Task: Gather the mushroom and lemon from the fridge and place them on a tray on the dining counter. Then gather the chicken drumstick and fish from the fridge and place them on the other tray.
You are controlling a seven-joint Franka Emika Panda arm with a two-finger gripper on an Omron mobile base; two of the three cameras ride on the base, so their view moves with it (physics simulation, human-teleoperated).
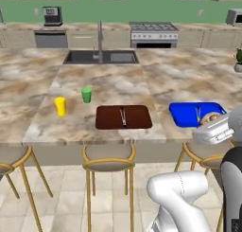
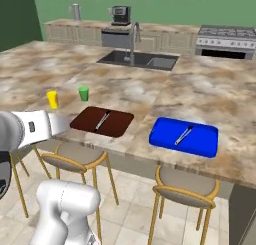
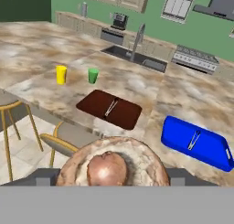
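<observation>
Filling the bottom of my hand view, the mushroom (image 3: 113,166) is showing its pale gilled underside and rounded stem, sitting between the tips of the end effector (image 3: 109,178), whose dark fingers (image 3: 45,178) are poking out on either side of the cap. I am reading the jaws as spread wide and pinching the mushroom across its cap. In the left base view I am seeing the same mushroom (image 1: 211,118) peeking out past the white hand, held in the air over the near edge of the desk (image 1: 118,79), in front of the blue tray (image 1: 194,113).

I am watching the arm rising from the base with its elbow bent high and the forearm reaching forward, roughly level, at about desk height. In the right base view the wrist is stretching toward the brown tray (image 2: 102,121) from the left.

Beyond the mushroom, the brown tray (image 3: 109,109) is lying flat near the desk's front edge, with the blue tray (image 3: 196,141) beside it, apart from it; each is showing a thin metallic streak across its middle that I cannot identify. Further back, a yellow cup (image 3: 61,74) and a green cup (image 3: 93,75) are standing upright near each other. Stools (image 1: 108,162) are lining the front of the desk, and a sink (image 1: 100,57) is sitting at its far side.
</observation>
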